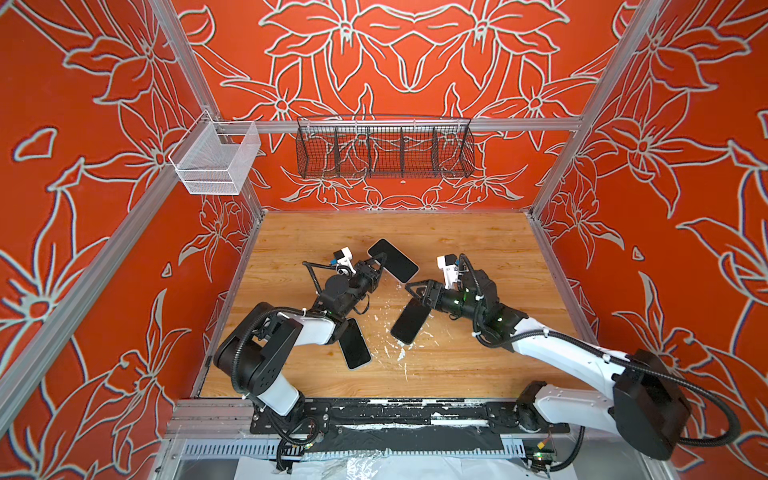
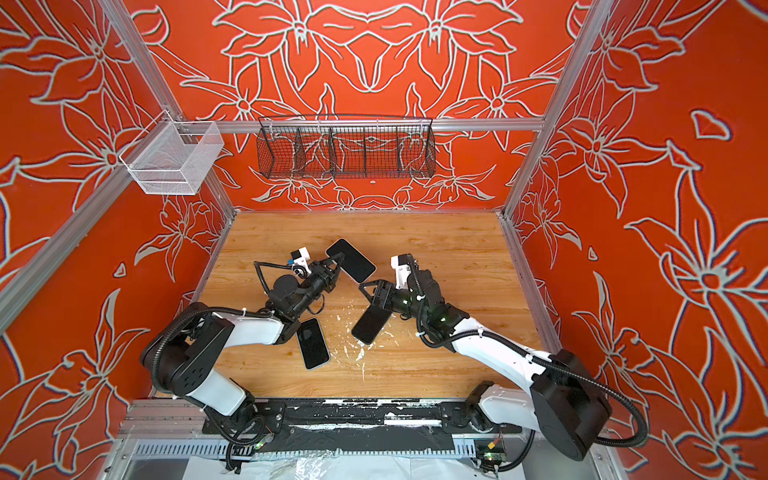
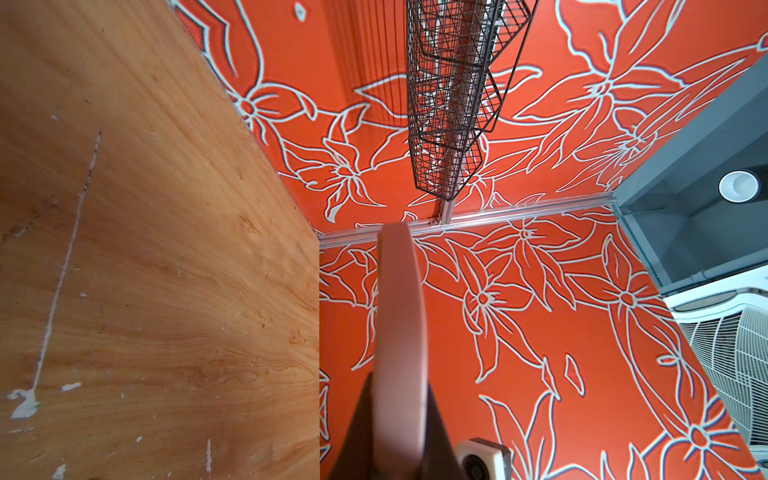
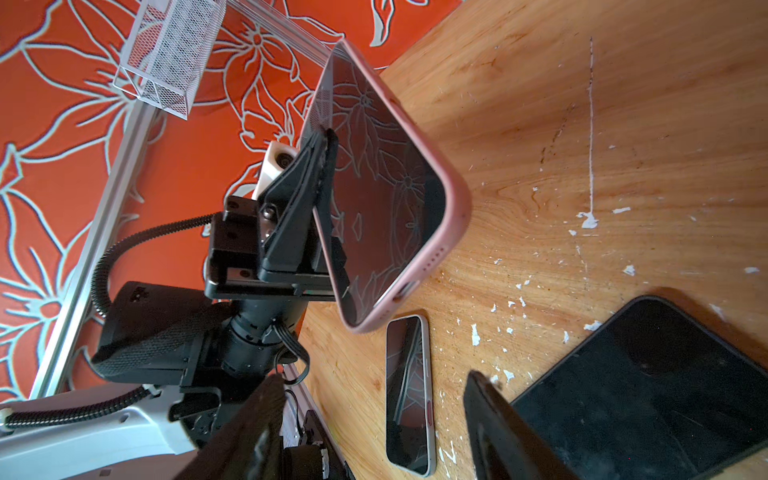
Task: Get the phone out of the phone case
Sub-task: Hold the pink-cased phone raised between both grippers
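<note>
Clearly, the left gripper (image 1: 381, 266) is clenched on one long edge of the phone case (image 4: 457, 195), a pink shell with the phone (image 1: 395, 261) seated inside it, dark screen showing. In both top views this pair sits at 12 o'clock from the middle of the table (image 1: 478, 249). It reaches from the jaws toward 1 o'clock, and the right wrist view shows it lifted clear of the wood and tilted. The left wrist view shows only the pink rim running out from between the fingers (image 3: 357, 432).

The right gripper (image 1: 415, 297) has its jaws spread apart with nothing between them. It hangs just at 3 o'clock of the table's middle, over the far end of a dark handset (image 1: 409, 322) lying flat. Whether one finger touches that handset's edge cannot be told.

A light-edged handset (image 1: 354, 345) lies screen up at 8 o'clock, partly under the left forearm. White flecks dot the wood between the two handsets.

At 12 o'clock on the back rail hangs a black wire basket (image 1: 384, 153), and at 10 o'clock a white mesh basket (image 1: 216, 160).
</note>
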`<state>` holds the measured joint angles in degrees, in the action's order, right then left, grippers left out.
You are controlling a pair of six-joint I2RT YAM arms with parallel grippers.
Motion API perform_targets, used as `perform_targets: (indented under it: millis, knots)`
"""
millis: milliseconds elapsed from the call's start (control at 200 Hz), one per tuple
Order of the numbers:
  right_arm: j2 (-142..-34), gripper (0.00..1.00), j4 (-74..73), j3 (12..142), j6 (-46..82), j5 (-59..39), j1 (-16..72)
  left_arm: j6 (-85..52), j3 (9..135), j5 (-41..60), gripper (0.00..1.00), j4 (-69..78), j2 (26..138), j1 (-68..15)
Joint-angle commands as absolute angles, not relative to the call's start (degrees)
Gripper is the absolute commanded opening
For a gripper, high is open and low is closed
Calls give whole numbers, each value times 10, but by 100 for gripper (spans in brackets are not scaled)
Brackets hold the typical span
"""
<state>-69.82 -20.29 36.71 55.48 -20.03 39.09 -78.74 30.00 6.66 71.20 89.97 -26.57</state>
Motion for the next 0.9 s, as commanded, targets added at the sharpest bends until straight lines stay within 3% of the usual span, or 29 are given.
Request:
perform_targets:
  millis: [0, 215, 621, 896]
  knots:
    - [-710, 68, -242, 386, 574, -204, 402, -762, 316, 61, 0, 707, 849, -265]
    - [-714, 66, -283, 375, 579, -183, 416, -740, 324, 67, 0, 655, 820, -265]
    - [-762, 57, -410, 361, 616, -182, 430, -788, 335, 81, 0, 702, 859, -265]
    - [-771, 42, -416, 365, 616, -179, 433, -789, 319, 76, 0, 716, 864, -265]
